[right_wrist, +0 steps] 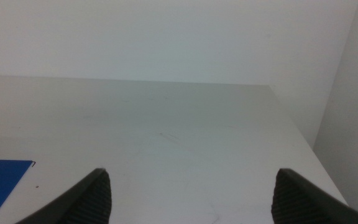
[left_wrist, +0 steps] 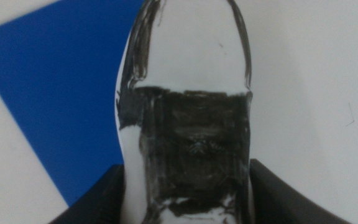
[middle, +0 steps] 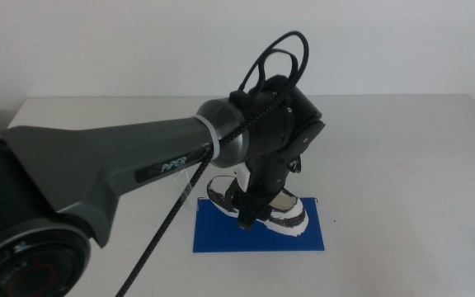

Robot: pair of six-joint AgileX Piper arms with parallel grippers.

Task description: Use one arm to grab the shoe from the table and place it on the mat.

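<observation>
White-and-black shoe (middle: 280,211) on blue mat (middle: 221,235), on white table (middle: 402,165)

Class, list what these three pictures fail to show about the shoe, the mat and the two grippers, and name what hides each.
- Middle view: the left gripper covers the middle of the shoe, so whether it rests on the mat is hidden.
- Left wrist view: the shoe fills the middle of the frame, blurred; its heel is cut off.
- Right wrist view: the right gripper waits, open; only a mat corner shows.

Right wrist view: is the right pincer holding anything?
No, the right pincer stands open over the bare white table, nothing between its jaws.
</observation>
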